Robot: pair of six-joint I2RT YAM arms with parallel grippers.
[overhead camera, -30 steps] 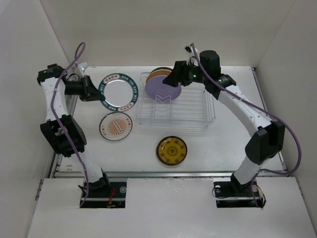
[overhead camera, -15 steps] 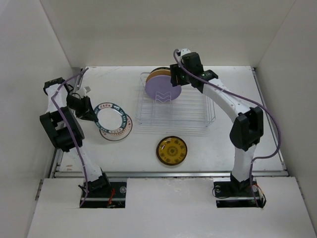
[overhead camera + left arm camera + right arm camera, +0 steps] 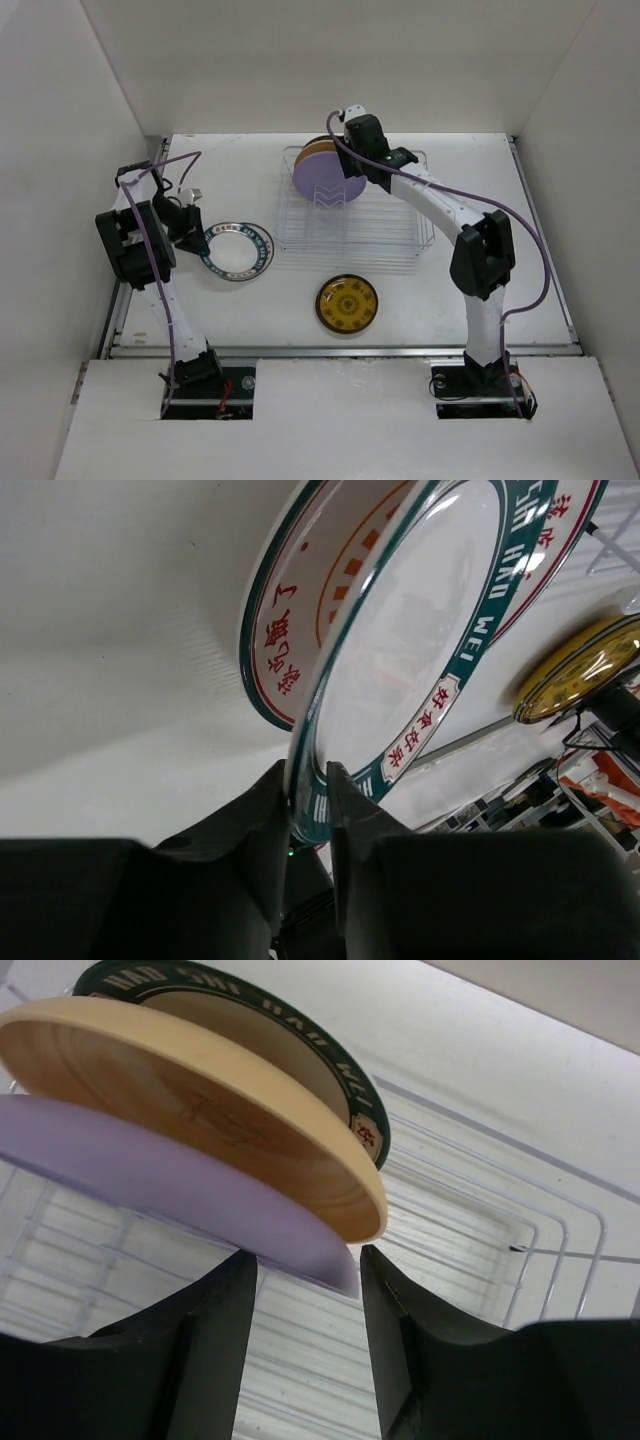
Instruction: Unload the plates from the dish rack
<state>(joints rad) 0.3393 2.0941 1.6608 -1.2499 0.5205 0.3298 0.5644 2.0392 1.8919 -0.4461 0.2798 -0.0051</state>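
Note:
My left gripper [image 3: 195, 232] is shut on the rim of the white plate with the dark teal rim [image 3: 237, 250], gripped between its fingers in the left wrist view [image 3: 400, 660]. That plate hangs tilted just over the orange sunburst plate [image 3: 290, 630], covering most of it. The dark brown and yellow plate [image 3: 347, 303] lies flat on the table. The wire dish rack [image 3: 390, 215] holds the lilac plate [image 3: 328, 182], the tan plate [image 3: 200, 1090] and a dark-rimmed plate [image 3: 300, 1040] on edge. My right gripper [image 3: 308, 1290] is open, one jaw on each side of the lilac plate's edge [image 3: 150, 1160].
White walls close in the table at the left, back and right. The rack's right half [image 3: 400, 200] holds no plates. A metal rail [image 3: 340, 350] runs along the table's near edge.
My left gripper has carried the teal-rimmed plate down and nearer, over the sunburst plate. My right gripper has moved down to the upper edge of the lilac plate.

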